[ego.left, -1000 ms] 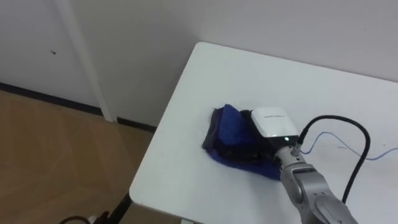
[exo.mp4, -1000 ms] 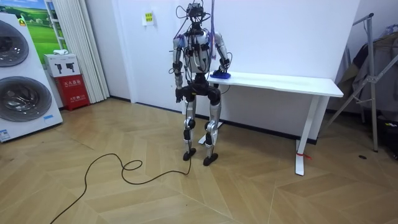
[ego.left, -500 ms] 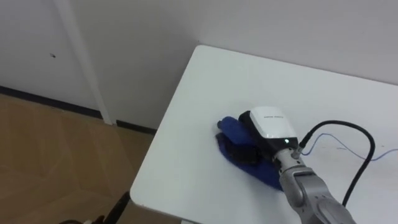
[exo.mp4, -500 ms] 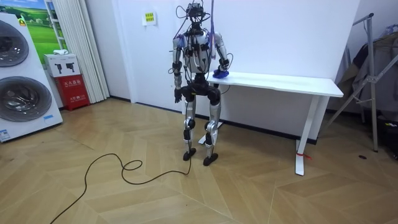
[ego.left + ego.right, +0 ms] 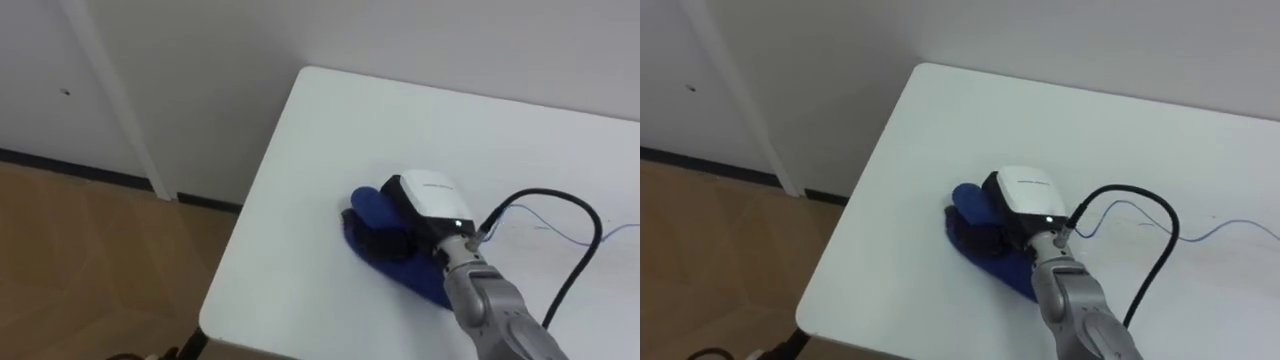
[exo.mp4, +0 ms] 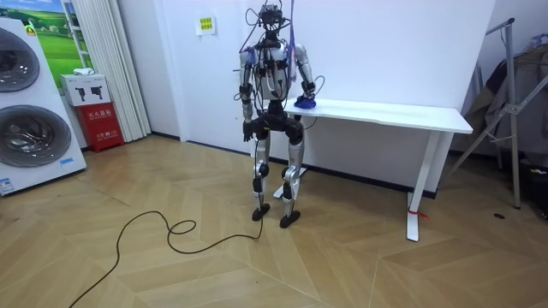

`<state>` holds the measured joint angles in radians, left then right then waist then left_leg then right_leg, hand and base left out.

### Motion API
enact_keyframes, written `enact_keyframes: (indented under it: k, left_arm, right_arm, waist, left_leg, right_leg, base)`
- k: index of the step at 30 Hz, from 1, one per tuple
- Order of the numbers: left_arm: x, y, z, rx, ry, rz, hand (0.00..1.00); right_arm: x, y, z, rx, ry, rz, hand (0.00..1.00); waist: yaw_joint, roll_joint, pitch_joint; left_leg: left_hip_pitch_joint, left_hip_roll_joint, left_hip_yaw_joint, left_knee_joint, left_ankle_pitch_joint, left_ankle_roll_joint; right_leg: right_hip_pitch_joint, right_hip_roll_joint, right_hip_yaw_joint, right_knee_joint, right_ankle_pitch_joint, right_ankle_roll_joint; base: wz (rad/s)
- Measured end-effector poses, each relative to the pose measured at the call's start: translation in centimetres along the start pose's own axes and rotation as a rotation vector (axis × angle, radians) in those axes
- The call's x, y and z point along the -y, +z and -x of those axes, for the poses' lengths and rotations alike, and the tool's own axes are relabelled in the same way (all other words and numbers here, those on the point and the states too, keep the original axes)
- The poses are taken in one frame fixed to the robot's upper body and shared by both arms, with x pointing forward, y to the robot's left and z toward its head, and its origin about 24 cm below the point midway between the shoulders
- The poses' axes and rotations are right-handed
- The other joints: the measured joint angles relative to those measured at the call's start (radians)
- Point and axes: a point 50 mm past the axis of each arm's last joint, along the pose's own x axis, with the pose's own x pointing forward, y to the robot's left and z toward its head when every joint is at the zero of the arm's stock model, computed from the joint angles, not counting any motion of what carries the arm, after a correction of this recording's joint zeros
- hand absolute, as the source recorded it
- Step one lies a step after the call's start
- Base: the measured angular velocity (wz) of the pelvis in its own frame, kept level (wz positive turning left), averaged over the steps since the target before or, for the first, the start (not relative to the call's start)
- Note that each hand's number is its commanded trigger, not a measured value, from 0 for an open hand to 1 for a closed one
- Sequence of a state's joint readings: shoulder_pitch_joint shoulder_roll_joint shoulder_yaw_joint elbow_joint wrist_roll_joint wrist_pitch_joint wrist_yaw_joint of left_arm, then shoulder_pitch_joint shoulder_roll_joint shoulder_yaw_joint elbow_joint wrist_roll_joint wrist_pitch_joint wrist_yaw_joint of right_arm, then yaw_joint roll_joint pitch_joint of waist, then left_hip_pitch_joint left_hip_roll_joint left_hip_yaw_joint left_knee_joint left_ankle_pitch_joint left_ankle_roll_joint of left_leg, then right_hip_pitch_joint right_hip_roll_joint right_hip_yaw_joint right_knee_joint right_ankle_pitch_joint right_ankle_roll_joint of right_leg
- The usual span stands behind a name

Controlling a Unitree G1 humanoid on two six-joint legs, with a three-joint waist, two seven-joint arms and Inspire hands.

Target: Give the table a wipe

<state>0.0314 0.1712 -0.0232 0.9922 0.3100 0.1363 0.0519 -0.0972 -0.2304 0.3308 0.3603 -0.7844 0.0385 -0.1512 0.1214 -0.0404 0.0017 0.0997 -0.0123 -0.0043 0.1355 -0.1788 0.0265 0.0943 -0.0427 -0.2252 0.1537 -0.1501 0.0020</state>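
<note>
Left eye view: right hand (image 5: 428, 197) lies on top of blue cloth (image 5: 368, 208). Its white back hides much of cloth, so grip can't be told. Forearm cut off at bottom edge. Cloth is bunched, not flat, and sits nr left end of white table (image 5: 330, 130).

Room view: robot stands at table end on room view's left, facing wall. Cloth is just a small blue spot. Left hand (image 6: 247, 130) hangs by hip, too small to read.

Right eye view: same scene; cloth's near edge pokes out below wrist.
</note>
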Motion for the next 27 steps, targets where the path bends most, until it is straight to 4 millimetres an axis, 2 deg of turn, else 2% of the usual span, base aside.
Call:
enact_keyframes:
  k: [2,4,5,7,8,11,13,17,21,24,27]
  left_arm:
    - [-0.5,-0.5,0.0,-0.017,0.021,0.048,0.0]
    - [-1.2,-1.7,0.2,-0.051,0.049,0.097,0.0]
    - [-1.4,-2.1,0.2,-0.061,0.055,0.102,0.0]
    - [-2.2,-3.7,0.5,-0.107,0.08,0.114,0.0]
    - [-2.3,-4.2,0.6,-0.12,0.086,0.119,0.0]
    - [-3.3,-6.8,1.3,-0.187,0.135,0.165,0.0]
    - [-3.6,-7.8,1.6,-0.215,0.16,0.183,0.0]
    - [-3.8,-8.3,1.8,-0.228,0.17,0.188,0.0]
    - [-4.1,-7.6,1.7,-0.2,0.181,0.194,0.0]
    - [-4.1,-6.8,1.4,-0.177,0.188,0.198,0.0]
    - [-3.6,-5.4,1.0,-0.144,0.17,0.173,0.0]
  right_arm:
    - [0.3,-1.8,0.0,-0.069,-0.025,-0.037,1.0]
    - [1.0,-5.2,0.4,-0.217,-0.097,-0.11,1.0]
    - [1.2,-6.1,0.5,-0.254,-0.112,-0.131,1.0]
    - [1.7,-9.2,1.3,-0.396,-0.167,-0.209,1.0]
    - [1.9,-9.8,1.4,-0.424,-0.181,-0.215,1.0]
    - [3.1,-14.3,3.7,-0.601,-0.254,-0.234,1.0]
    - [3.3,-16.2,5.1,-0.697,-0.299,-0.277,1.0]
    - [3.4,-18.1,6.8,-0.802,-0.348,-0.328,1.0]
    - [2.7,-18.9,8.2,-0.853,-0.342,-0.347,1.0]
    - [2.2,-19.1,8.9,-0.865,-0.316,-0.31,1.0]
    - [2.4,-18.3,7.9,-0.83,-0.283,-0.246,1.0]
  waist:
    - [-0.009,0.0,0.0001]
    - [-0.016,-0.004,-0.0031]
    - [-0.016,-0.006,-0.0042]
    - [-0.025,-0.013,-0.0087]
    - [-0.032,-0.013,-0.0089]
    - [-0.056,-0.019,-0.0098]
    - [-0.076,-0.02,-0.0094]
    - [-0.104,-0.021,-0.0083]
    - [-0.126,-0.028,-0.013]
    - [-0.124,-0.03,-0.0138]
    - [-0.104,-0.023,-0.0109]
  left_leg:
    - [0.0,0.0,-0.007,0.001,0.0,0.0]
    - [0.0,-0.001,-0.016,0.001,0.0,0.001]
    - [0.0,-0.001,-0.016,0.001,0.001,0.001]
    - [-0.001,-0.002,-0.018,0.002,0.001,0.002]
    - [-0.002,-0.002,-0.02,0.002,0.001,0.002]
    - [-0.002,-0.002,-0.025,0.002,0.001,0.002]
    - [0.0,-0.002,-0.03,0.005,0.001,0.002]
    - [0.0,0.0,-0.027,0.008,0.001,0.001]
    - [0.002,0.0,-0.03,0.016,0.001,0.001]
    - [0.022,0.001,-0.027,0.015,-0.001,0.002]
    - [0.029,0.004,-0.008,0.014,-0.004,0.004]
  right_leg:
    - [0.004,-0.004,-0.011,-0.002,0.0,0.001]
    - [0.01,-0.008,-0.025,-0.001,-0.002,0.005]
    - [0.01,-0.008,-0.025,-0.001,-0.002,0.005]
    - [0.012,-0.008,-0.029,-0.001,-0.002,0.005]
    - [0.012,-0.009,-0.032,-0.001,-0.002,0.005]
    - [0.016,-0.008,-0.041,-0.002,-0.003,0.006]
    - [0.023,-0.008,-0.05,-0.003,-0.003,0.006]
    - [0.023,-0.006,-0.049,-0.003,-0.003,0.006]
    - [0.033,-0.005,-0.05,-0.003,-0.003,0.006]
    - [0.049,-0.006,-0.049,-0.002,-0.003,0.006]
    - [0.045,-0.004,-0.022,0.007,-0.002,0.005]
  base:
    - [0.15]
    - [0.18]
    - [0.06]
    - [0.05]
    - [0.08]
    - [0.07]
    - [0.1]
    - [0.02]
    - [0.03]
    - [-0.04]
    - [-0.24]
